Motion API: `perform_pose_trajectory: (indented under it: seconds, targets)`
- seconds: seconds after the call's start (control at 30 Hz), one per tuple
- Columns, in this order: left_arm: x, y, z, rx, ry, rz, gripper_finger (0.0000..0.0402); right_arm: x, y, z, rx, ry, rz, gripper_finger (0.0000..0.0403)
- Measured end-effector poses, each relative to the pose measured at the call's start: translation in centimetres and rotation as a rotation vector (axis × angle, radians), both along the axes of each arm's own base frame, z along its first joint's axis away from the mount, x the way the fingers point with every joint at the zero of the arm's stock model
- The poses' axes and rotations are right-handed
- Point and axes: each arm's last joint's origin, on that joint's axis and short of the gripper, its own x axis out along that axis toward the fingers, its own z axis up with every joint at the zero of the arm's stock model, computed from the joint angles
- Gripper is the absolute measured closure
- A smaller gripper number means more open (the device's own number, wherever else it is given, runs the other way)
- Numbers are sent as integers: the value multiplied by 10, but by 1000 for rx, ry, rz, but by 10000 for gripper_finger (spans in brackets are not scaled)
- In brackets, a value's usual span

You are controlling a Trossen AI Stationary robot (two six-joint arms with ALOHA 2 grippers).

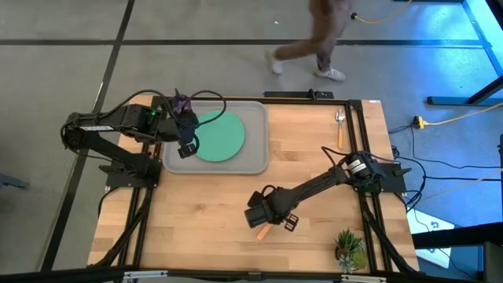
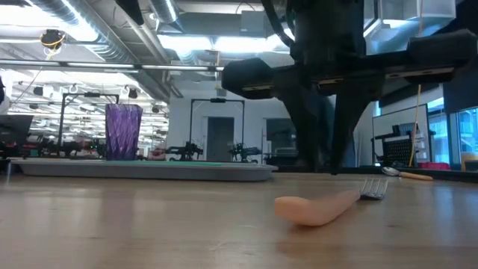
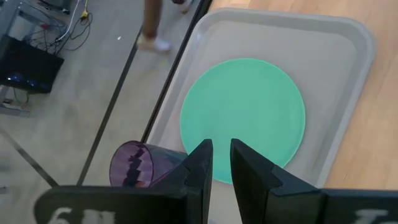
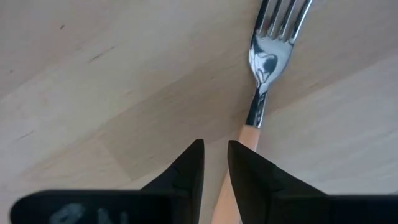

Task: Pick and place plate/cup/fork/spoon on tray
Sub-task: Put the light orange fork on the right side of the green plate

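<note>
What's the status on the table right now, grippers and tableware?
Left gripper empty above tray, by cup and plate. Right gripper down over fork, not gripping. Spoon untouched at far edge. Nothing blocking.

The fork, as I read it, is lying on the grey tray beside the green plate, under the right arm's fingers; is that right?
Not quite. The fork lies on the bare wooden table, well away from the tray; the high view shows it. It is indeed under the right gripper. The plate sits on the tray.
</note>
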Motion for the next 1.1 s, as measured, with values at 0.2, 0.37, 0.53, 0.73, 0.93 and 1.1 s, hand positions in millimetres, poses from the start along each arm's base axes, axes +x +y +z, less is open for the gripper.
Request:
perform_pose_trajectory:
  seconds: [0.2, 0.37, 0.53, 0.73, 0.93, 1.1]
  targets:
    - [0, 0, 0, 0, 0, 0, 351, -6, -3, 0, 60, 100, -3, 324]
    - [0, 0, 0, 0, 0, 0, 351, -12, -3, 0, 73, 166, -9, 324]
    - [0, 0, 0, 0, 0, 0, 351, -8, -4, 0, 48, 123, -32, 324]
    - [0, 0, 0, 0, 0, 0, 351, -8, -6, -1, 40, 119, -37, 324]
    - [0, 0, 0, 0, 0, 0, 351, -9, -6, -9, 46, 105, -39, 324]
    - [0, 0, 0, 0, 0, 0, 351, -10, -6, -20, 82, 101, -56, 324]
